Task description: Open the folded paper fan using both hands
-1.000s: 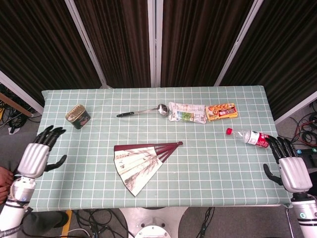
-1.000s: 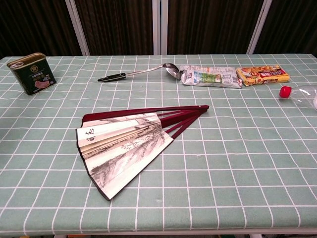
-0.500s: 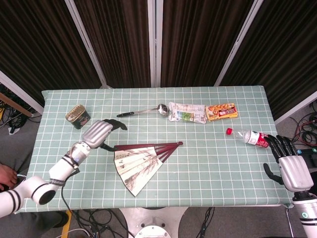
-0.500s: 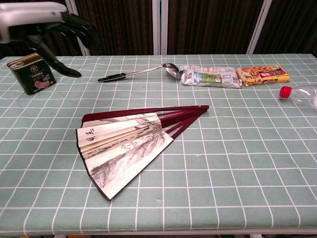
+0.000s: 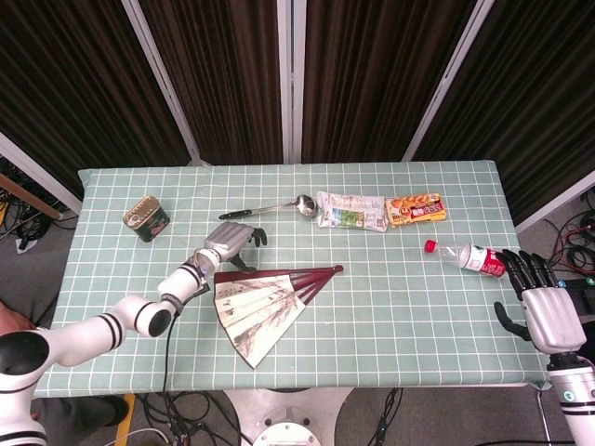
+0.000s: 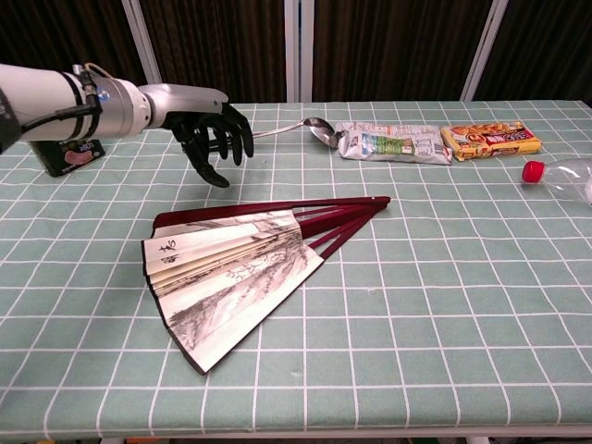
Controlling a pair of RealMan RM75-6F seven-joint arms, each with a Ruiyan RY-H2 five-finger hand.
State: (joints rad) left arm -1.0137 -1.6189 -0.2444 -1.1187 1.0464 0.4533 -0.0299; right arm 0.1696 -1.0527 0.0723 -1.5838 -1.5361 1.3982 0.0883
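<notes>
The paper fan (image 5: 271, 302) (image 6: 233, 265) lies partly spread on the checked tablecloth, dark red ribs meeting at a pivot on the right. My left hand (image 5: 231, 243) (image 6: 207, 132) hovers just above and behind the fan's upper left rib, fingers apart and pointing down, holding nothing. At the table's right front corner, far from the fan, is my right hand (image 5: 544, 311), open and empty; the chest view does not show it.
A green tin (image 5: 147, 218) stands at the left. A spoon (image 5: 268, 208), a foil snack pack (image 5: 351, 211) and an orange packet (image 5: 416, 208) lie along the back. A plastic bottle (image 5: 467, 255) lies at the right, near my right hand.
My left arm has swung in from the table's left edge over the table, and its hand now hovers by the fan's upper left. The right hand has barely moved.
</notes>
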